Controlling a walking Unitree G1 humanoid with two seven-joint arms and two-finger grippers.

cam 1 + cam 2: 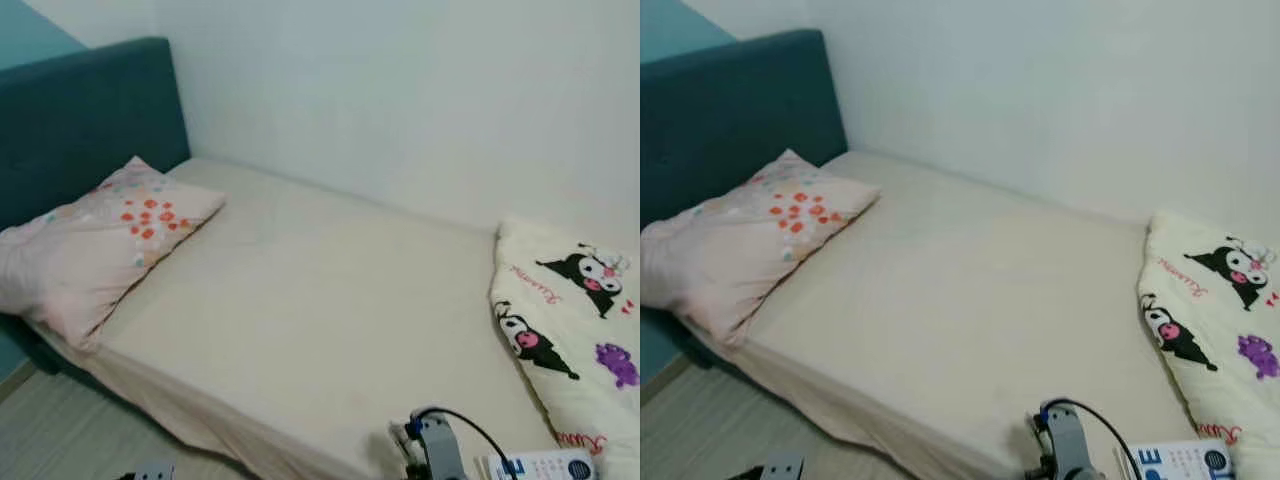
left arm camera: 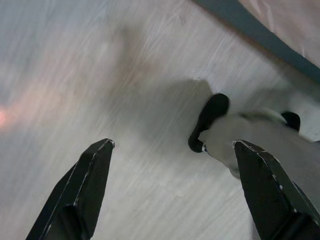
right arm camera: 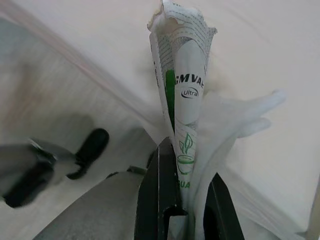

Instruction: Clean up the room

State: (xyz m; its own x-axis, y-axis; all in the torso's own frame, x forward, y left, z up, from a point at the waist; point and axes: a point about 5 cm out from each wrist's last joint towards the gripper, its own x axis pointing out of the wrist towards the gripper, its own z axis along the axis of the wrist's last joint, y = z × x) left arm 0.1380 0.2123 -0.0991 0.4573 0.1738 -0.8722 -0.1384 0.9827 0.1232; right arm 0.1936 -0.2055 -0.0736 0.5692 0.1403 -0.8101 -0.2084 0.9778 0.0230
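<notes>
I'm looking at a bed [image 1: 300, 300] with a plain cream sheet, set against a white wall [image 1: 420, 90]. At its head stands a dark teal upholstered headboard [image 1: 80, 120]. A pale pink pillow [image 1: 95, 240] printed with orange and red flowers lies at that end, one side hanging just over the mattress edge. At the other end I see a cream blanket [image 1: 570, 320] with black cartoon characters, a purple figure and red lettering, lying flat across the bed. Beside the bed, the floor [image 1: 60, 440] is light wood-grain planking, blurred where I see it in the left wrist view.
</notes>
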